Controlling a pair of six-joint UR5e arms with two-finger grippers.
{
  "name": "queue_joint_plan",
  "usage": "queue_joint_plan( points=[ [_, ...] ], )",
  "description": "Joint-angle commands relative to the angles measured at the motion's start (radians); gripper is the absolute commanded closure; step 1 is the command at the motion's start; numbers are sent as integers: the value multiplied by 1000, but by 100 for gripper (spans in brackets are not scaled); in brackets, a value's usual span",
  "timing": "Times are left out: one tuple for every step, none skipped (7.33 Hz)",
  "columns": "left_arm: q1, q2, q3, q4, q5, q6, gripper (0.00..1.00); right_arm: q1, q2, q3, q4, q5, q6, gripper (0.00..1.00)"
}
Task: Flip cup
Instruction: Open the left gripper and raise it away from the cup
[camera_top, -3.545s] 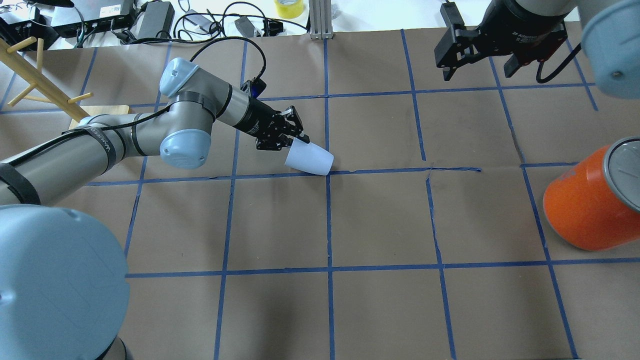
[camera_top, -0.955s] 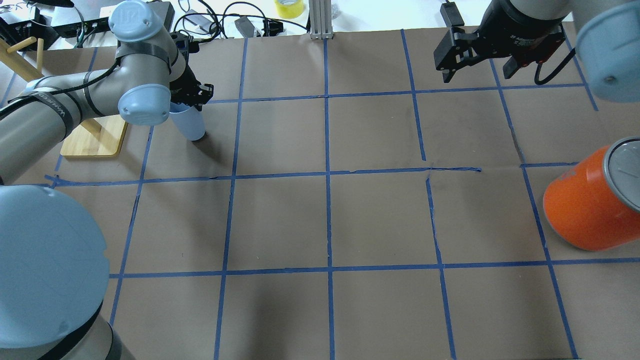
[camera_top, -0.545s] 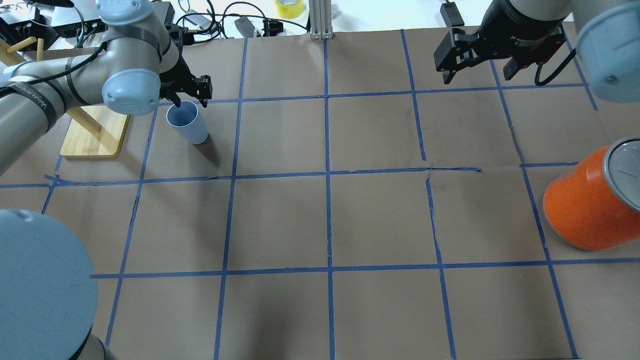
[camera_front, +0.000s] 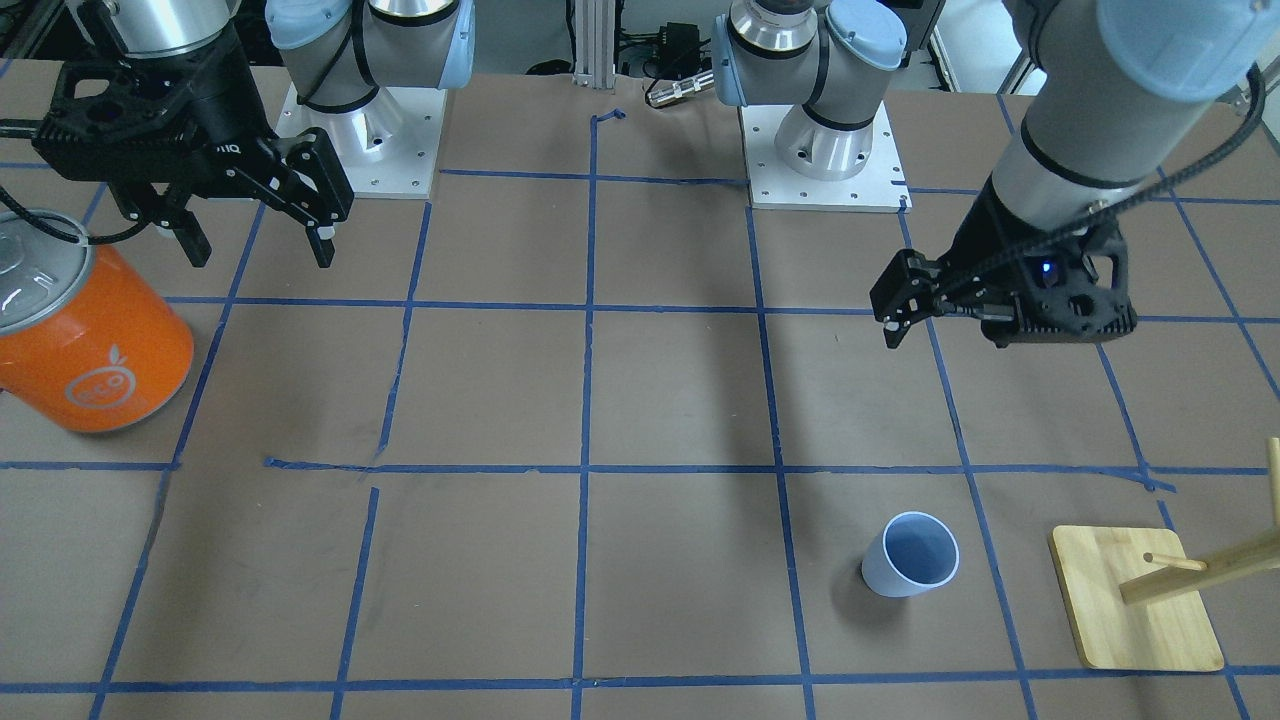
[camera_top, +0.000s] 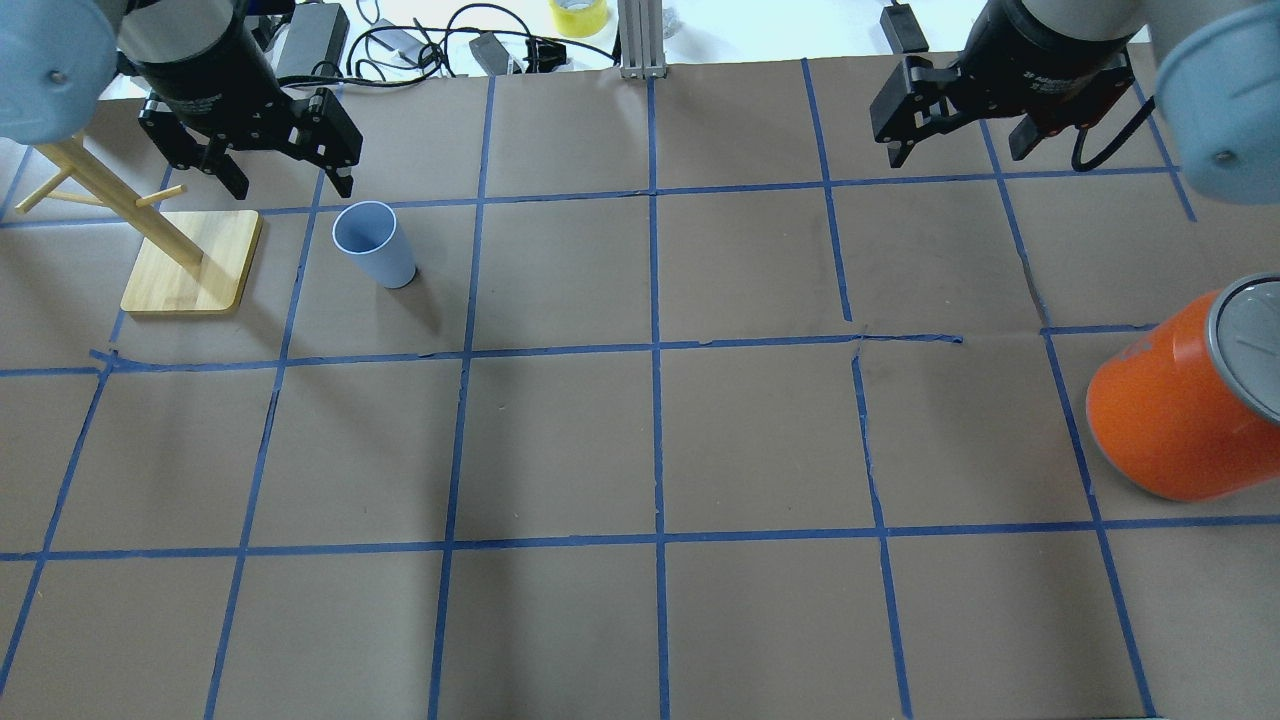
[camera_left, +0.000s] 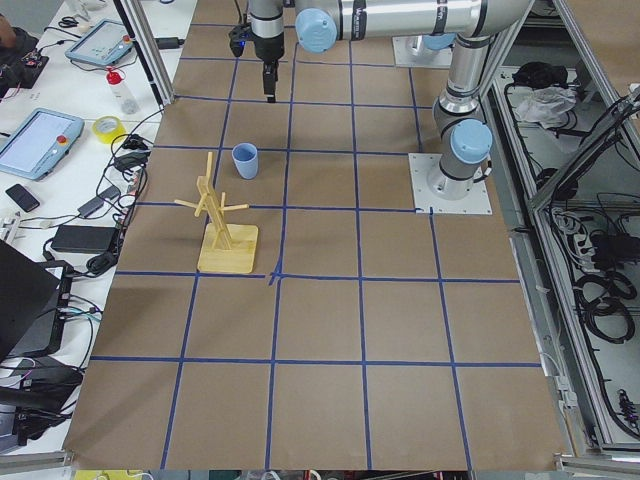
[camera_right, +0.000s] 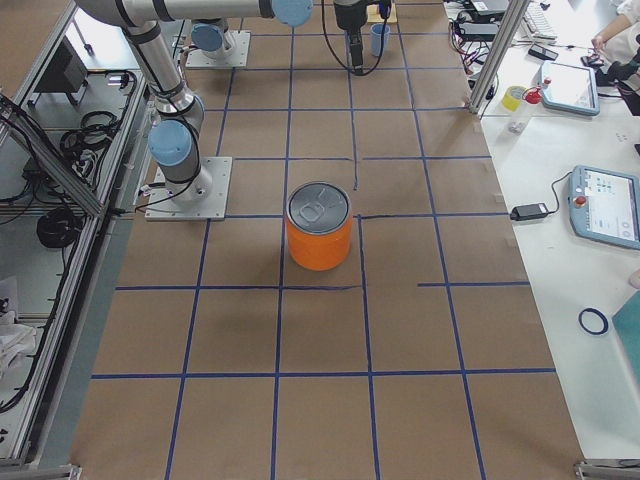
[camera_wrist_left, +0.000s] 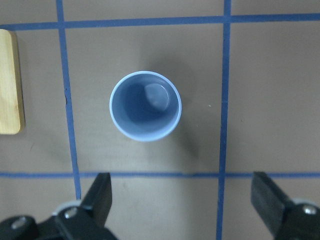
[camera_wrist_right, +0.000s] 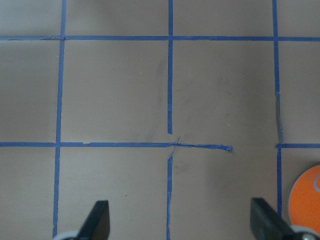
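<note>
Overhead exterior: the cup (camera_top: 372, 243) stands mouth-up on the worktop (camera_top: 750, 440).
It sits free near the wooden rack (camera_top: 190, 262); the left claw (camera_top: 292, 187) hangs spread wide above, the right claw (camera_top: 955, 150) wide, well apart.

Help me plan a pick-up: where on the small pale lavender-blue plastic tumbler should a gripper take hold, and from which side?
Probably across the upper wall of the tumbler, coming straight down from above. It stands upright, mouth up, tapered and handle-free, and the open left gripper hangs above it; a wooden peg stand sits close on one side.
</note>
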Motion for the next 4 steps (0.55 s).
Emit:
queue_joint_plan(
  points=[
    [0,61,-18,-44,7,-3,0,-1,-1,0,8,-16,-1,0],
    [0,65,-21,-71,5,-5,0,-1,-1,0,8,-20,-1,0],
    [0,74,-36,-70,-7,-5,0,-2,-1,0,-1,-23,0,0],
    [0,85,-44,-70,2,-3,0,-4,0,-2,-30,-24,-1,0]
  ],
)
